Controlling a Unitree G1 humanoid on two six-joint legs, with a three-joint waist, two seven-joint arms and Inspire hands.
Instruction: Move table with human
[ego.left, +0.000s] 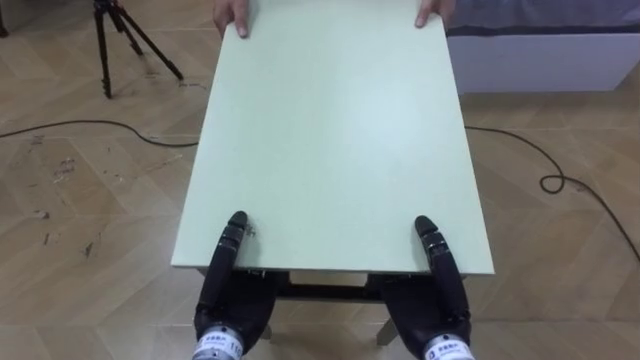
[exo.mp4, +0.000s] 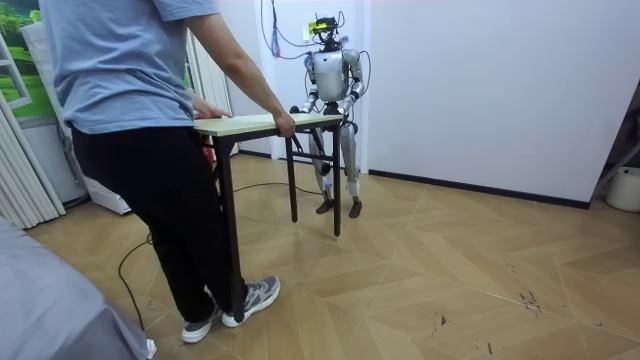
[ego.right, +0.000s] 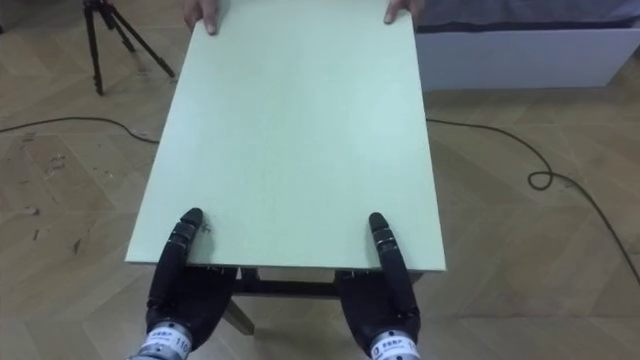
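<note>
Desk: centre frame, pale green top. Left hand, lower left, and right hand, lower right, at its near edge, partly beneath; grip cannot be told. Person's hands on far edge, top. Tripod upper left.

Nothing legible (print at the wrists of left hand and right hand is too small).

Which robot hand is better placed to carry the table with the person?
Neither left nor right: the left hand and right hand grip the table alike at its near edge, thumbs on top, equally near its corners. Both should carry.
</note>
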